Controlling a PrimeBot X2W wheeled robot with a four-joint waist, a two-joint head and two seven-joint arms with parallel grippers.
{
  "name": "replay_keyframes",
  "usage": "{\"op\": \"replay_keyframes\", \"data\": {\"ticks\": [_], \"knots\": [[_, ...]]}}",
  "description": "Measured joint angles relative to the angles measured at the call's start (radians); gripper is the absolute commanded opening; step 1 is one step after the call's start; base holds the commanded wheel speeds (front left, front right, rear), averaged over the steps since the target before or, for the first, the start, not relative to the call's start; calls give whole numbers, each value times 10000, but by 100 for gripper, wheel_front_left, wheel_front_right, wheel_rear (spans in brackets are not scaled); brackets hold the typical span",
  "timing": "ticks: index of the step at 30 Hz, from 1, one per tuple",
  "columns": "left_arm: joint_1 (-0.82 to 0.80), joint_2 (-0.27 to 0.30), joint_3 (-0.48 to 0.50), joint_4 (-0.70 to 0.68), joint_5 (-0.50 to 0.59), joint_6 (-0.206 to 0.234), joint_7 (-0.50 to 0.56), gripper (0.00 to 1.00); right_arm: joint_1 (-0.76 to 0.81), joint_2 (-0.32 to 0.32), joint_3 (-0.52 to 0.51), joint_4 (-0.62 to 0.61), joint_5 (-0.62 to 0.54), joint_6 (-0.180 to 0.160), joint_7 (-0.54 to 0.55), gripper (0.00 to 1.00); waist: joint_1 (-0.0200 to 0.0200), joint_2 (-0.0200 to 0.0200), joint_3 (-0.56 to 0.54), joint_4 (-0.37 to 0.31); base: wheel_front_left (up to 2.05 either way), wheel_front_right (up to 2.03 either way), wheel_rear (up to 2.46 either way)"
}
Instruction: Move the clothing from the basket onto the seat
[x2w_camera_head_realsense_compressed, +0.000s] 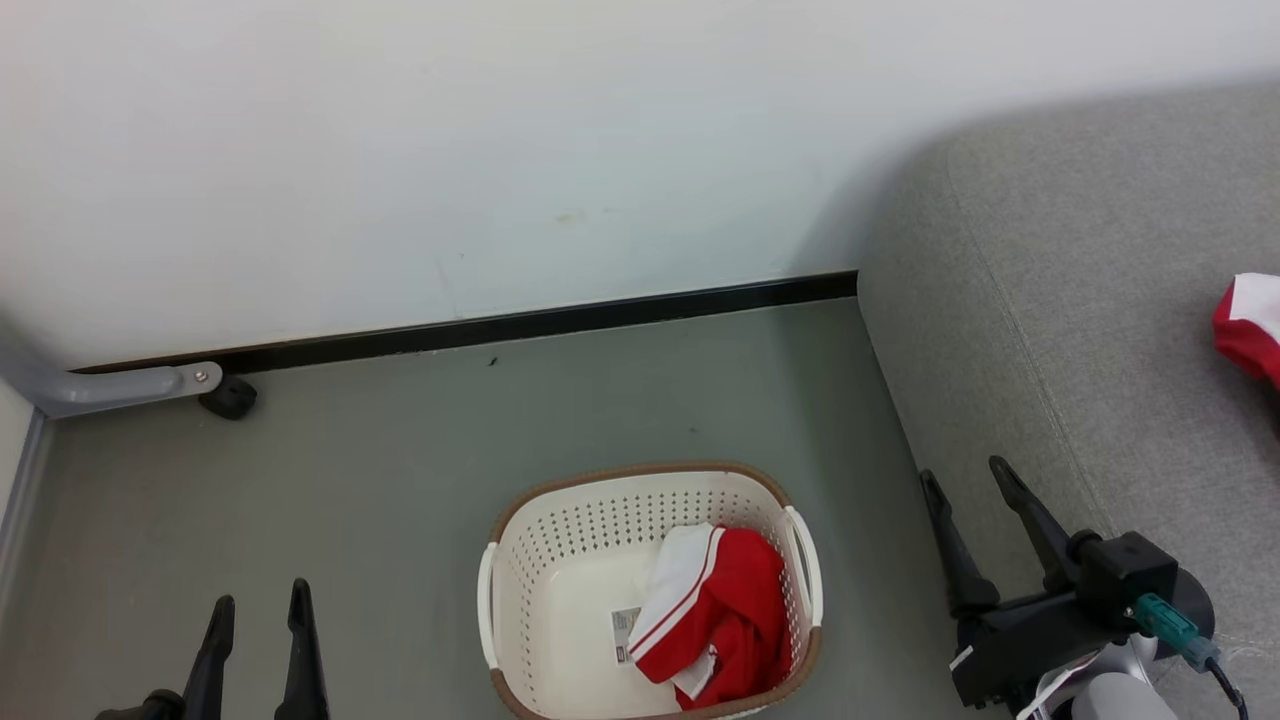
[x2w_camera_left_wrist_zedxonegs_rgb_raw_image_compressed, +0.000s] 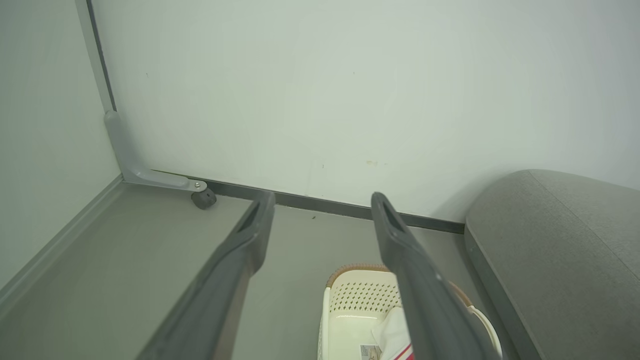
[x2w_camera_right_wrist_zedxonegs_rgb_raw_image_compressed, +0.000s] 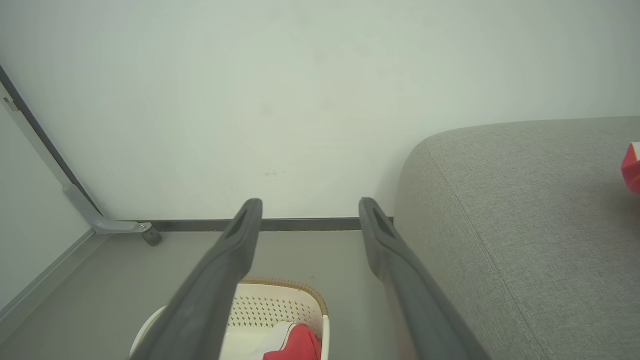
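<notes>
Red clothing (x2w_camera_head_realsense_compressed: 720, 610): one left in basket (x2w_camera_head_realsense_compressed: 600, 520), between our jaws.
Seat (x2w_camera_head_realsense_compressed: 1050, 350): one piece (x2w_camera_head_realsense_compressed: 1248, 320) done, right of our right jaws.
Jaws: both apart, empty.

Staged home corner; it looked more like a test bay than a lived-in room.
Home cues: a grey fabric sofa (x2w_camera_head_realsense_compressed: 1050, 300) and a plastic laundry basket (x2w_camera_head_realsense_compressed: 640, 470) holding a red-and-white garment (x2w_camera_head_realsense_compressed: 725, 600), set on the floor (x2w_camera_head_realsense_compressed: 400, 450). Test-bay cues: a plain white wall (x2w_camera_head_realsense_compressed: 500, 150), a black skirting strip (x2w_camera_head_realsense_compressed: 560, 320), grey sheet flooring, and a side panel (x2w_camera_left_wrist_zedxonegs_rgb_raw_image_compressed: 50, 100) standing on a grey metal foot (x2w_camera_head_realsense_compressed: 130, 383) with a small black castor (x2w_camera_head_realsense_compressed: 228, 398).
</notes>
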Motion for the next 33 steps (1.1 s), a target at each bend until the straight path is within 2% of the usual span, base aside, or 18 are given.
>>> {"op": "replay_keyframes", "data": {"ticks": [7,10,19,33], "knots": [[-23,-10,-119,-303,100,-65,0,100,-146,25,102,-391,-59,0,0,100,0,0,409,-268,0,0,0],[-258,180,-92,-113,71,-474,0,100,-308,48,138,-617,-73,0,0,100,0,0,634,-436,0,0,0],[-1116,88,-763,-40,257,-842,25,100,-745,90,107,-1457,-253,0,-2,100,1,0,1384,-1001,0,0,0],[-3009,546,-1402,48,717,-1262,1005,100,-941,184,393,-2086,-336,-2,-2,100,2,1,3362,-2133,0,0,0]]}}
